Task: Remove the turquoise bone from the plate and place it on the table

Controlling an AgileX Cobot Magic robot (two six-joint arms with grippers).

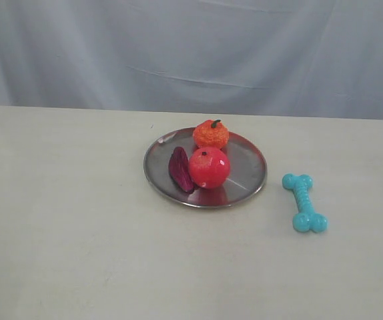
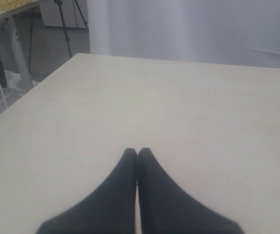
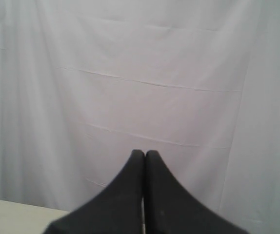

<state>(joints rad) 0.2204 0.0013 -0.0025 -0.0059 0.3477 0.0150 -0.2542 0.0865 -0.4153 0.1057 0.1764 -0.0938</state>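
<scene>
Cream table [image 1: 65, 233]: turquoise bone [image 1: 304, 202] right of centre, just beside plate [image 1: 248, 163]; left gripper [image 2: 137, 151], right gripper [image 3: 145, 152] each pressed together, empty.

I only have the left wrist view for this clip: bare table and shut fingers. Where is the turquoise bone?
Observer: The turquoise bone lies on the table, right of the plate in the exterior view, apart from it.
Reviewer: What is on the plate?
Observer: An orange toy fruit, a red toy fruit and a dark red piece.
Reviewer: And the right gripper?
Observer: The right gripper is shut on nothing, facing a white curtain.
</scene>
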